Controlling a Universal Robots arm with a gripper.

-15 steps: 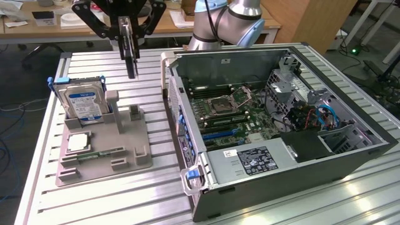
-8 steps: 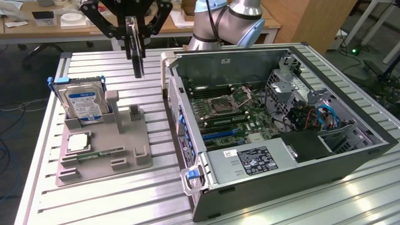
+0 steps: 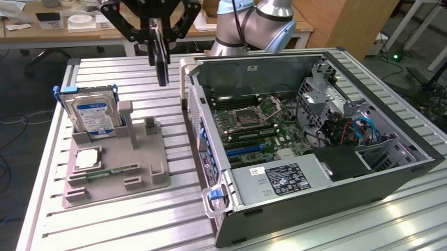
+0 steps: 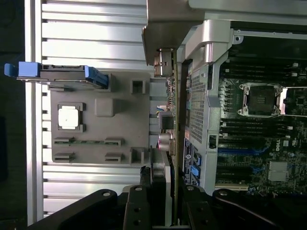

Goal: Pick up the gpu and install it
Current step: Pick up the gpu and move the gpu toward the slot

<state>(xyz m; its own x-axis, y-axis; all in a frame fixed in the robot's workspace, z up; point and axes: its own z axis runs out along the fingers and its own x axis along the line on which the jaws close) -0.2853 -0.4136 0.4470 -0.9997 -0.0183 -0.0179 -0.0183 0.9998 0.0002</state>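
Table [image 3: 140, 219] bearing open case [image 3: 265, 73], at 3 o'clock of tray [image 3: 133, 151] in exterior view. Drive [image 3: 94, 112] upright at tray's 11 o'clock. Gpu [image 3: 162, 65] clear of tray, hanging edge-on in air at its 1 o'clock, just beside case wall. Gripper [image 3: 159, 34] clamped on gpu's upper edge. Chip [image 3: 87, 158] flat at tray's 9 o'clock.

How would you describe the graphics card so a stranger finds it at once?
Find the large open computer case on the metal table. At its side on the exterior view's left, a black claw grips a thin dark card. Unlike the blue-labelled hard drive in the grey tray, it hangs in the air.
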